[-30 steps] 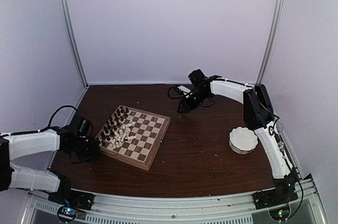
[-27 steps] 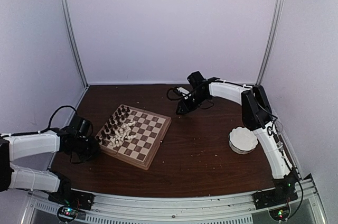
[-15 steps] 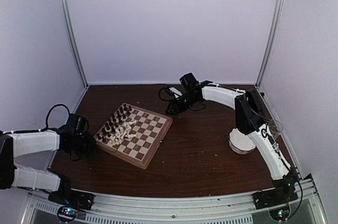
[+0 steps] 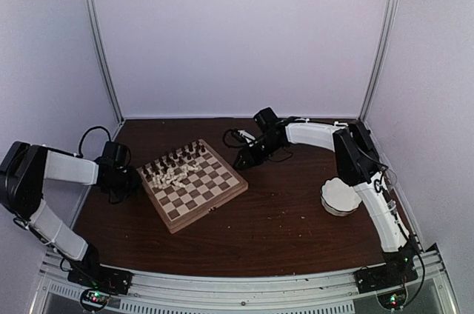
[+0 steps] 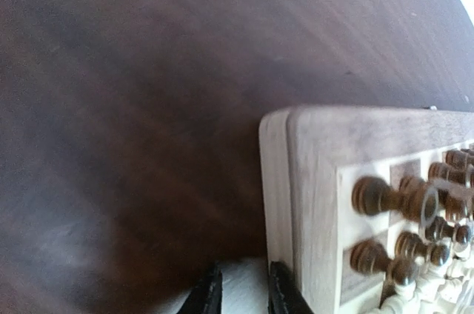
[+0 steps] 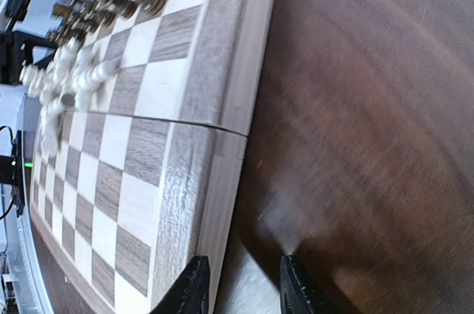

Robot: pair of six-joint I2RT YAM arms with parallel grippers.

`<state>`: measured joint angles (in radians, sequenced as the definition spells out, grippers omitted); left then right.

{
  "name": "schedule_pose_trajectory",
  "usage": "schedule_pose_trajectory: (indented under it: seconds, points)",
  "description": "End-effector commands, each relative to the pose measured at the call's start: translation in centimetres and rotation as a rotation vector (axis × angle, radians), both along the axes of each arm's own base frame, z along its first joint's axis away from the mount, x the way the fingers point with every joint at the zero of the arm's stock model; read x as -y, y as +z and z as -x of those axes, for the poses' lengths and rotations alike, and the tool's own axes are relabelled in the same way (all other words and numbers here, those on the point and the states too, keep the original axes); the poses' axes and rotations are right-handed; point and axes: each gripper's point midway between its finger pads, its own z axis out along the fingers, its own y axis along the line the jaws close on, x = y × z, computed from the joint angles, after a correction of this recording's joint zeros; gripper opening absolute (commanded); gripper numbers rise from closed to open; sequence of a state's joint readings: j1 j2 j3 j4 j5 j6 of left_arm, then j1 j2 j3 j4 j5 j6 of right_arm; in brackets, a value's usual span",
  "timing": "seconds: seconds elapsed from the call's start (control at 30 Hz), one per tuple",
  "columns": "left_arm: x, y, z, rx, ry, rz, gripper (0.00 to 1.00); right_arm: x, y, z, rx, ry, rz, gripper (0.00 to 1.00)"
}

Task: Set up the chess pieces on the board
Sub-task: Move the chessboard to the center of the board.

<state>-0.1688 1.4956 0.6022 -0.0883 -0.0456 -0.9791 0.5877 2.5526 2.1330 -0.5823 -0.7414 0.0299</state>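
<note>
The board (image 4: 194, 194) lies skewed on the table, and the chess pieces stand on its far-left half. Dark ones (image 4: 175, 158) line the back edge, with cream ones (image 4: 174, 176) bunched beside them. My left gripper (image 4: 133, 178) is low at the board's left corner. In the left wrist view this gripper (image 5: 243, 299) is open a little and empty, one finger (image 5: 283, 298) against the board's side wall (image 5: 275, 203), dark pieces (image 5: 385, 199) just beyond. My right gripper (image 4: 239, 163) is at the board's far-right edge. Up close it (image 6: 244, 292) is open and empty, one fingertip (image 6: 194, 288) by the border (image 6: 185, 203).
A white scalloped bowl (image 4: 341, 196) stands at the right, below the right forearm. Cables trail beside both wrists. Dark wood tabletop (image 4: 289, 218) surrounds the board, with walls close at the back and sides.
The board has turned clockwise on the table. My left gripper swung back along its left corner, and my right gripper came left and down to its far-right edge.
</note>
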Motion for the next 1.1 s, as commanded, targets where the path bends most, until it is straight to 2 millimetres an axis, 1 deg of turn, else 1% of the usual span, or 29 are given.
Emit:
schedule_pose_trajectory:
  seconds: [0.0,0.1,0.2,0.3,0.37,0.47,0.53,0.8,0.97,1.07]
  points:
    - [2.3,-2.3,0.0,-0.044,-0.146,0.058,0.24,0.8,-1.9,4.9,-0.135,0.057,0.056,0.35]
    - [3.4,-1.8,-1.3,0.013,-0.183,0.096,0.24,1.3,-2.4,5.8,-0.147,0.069,0.072,0.34]
    - [5.1,-1.2,-2.3,0.060,-0.241,0.144,0.23,1.6,-2.5,6.9,-0.146,0.095,0.080,0.34]
    - [7.1,-0.7,-2.9,0.075,-0.309,0.154,0.23,2.0,-2.4,7.9,-0.161,0.111,0.085,0.33]
    - [8.6,-0.5,-3.0,0.083,-0.350,0.155,0.23,2.3,-2.3,8.4,-0.171,0.122,0.094,0.33]
    - [10.3,-0.4,-2.9,0.087,-0.386,0.163,0.23,3.2,-2.3,9.2,-0.185,0.141,0.120,0.31]
    - [11.2,-0.5,-2.7,0.085,-0.408,0.170,0.23,4.1,-2.3,9.8,-0.202,0.148,0.141,0.31]
    - [15.5,-0.5,-3.0,0.094,-0.529,0.200,0.23,8.6,-1.6,11.0,-0.231,0.114,0.174,0.30]
    - [18.5,0.0,-3.1,0.106,-0.591,0.208,0.23,10.2,-1.2,12.8,-0.238,0.130,0.203,0.30]
    - [20.4,0.2,-2.9,0.101,-0.631,0.209,0.23,11.0,-0.9,13.4,-0.240,0.138,0.217,0.30]
